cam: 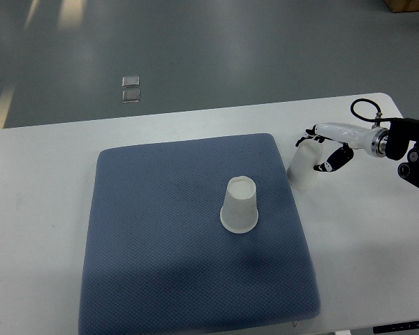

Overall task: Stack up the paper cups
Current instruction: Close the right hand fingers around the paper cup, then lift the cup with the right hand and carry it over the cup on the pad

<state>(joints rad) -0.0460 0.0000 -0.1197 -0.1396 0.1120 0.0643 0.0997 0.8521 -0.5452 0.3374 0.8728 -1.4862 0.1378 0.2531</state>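
A white table (42,209) fills the near part of the top view, its far edge running across from left to right and its far right corner rounded. Beyond it lies a grey, glossy floor (230,49) with pale streaks of reflected light at the far left and a small clear square object (131,89) resting on it. A sliver of something wooden (408,4) shows at the far right corner. On the table lies a large blue-grey mat (160,272) with a fine dotted weave and rounded corners, covering most of the middle.

2 paper cups are in sight. The first cup (239,204) stands upside down near the middle of the mat, slightly to the right, white and plain, its flat base facing up and its wider rim down on the fabric. The second cup (306,166) is also white, tilted, sitting just off the right edge of the mat on the bare table.

The right hand (326,148), white with dark finger joints, comes in from the right edge on a black and white arm (398,143) with a looped black cable. Its fingers are curled around the upper part of the second cup, holding it. The 2 cups are apart.
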